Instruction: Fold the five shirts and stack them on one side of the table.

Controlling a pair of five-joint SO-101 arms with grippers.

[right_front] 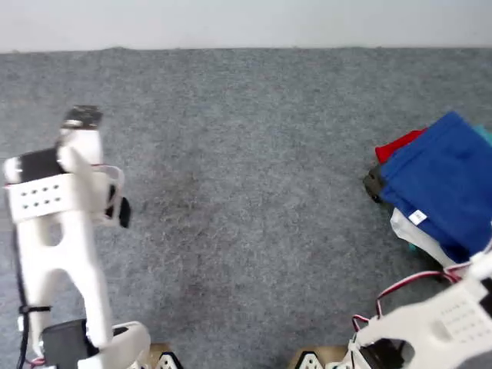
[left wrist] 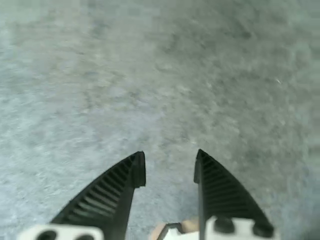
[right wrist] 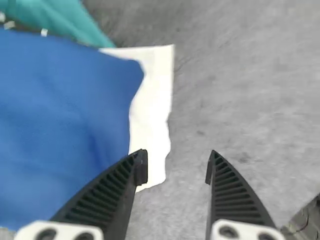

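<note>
A stack of folded shirts lies at the table's right edge, with a blue shirt (right_front: 446, 181) on top. Under it peek a red shirt (right_front: 396, 146), a dark shirt (right_front: 373, 184), a white shirt (right_front: 415, 234) and a teal shirt (right_front: 484, 134). In the right wrist view the blue shirt (right wrist: 60, 125) covers the white shirt (right wrist: 152, 110) and the teal shirt (right wrist: 60, 20). My right gripper (right wrist: 175, 167) hangs open beside the white shirt's corner, holding nothing. My left gripper (left wrist: 170, 170) is open over bare grey felt, and its arm (right_front: 58, 192) stands at the table's left side.
Grey felt (right_front: 246, 192) covers the whole table, with a pale wall along the far edge. The right arm (right_front: 438, 323) sits at the near right corner, close to the stack.
</note>
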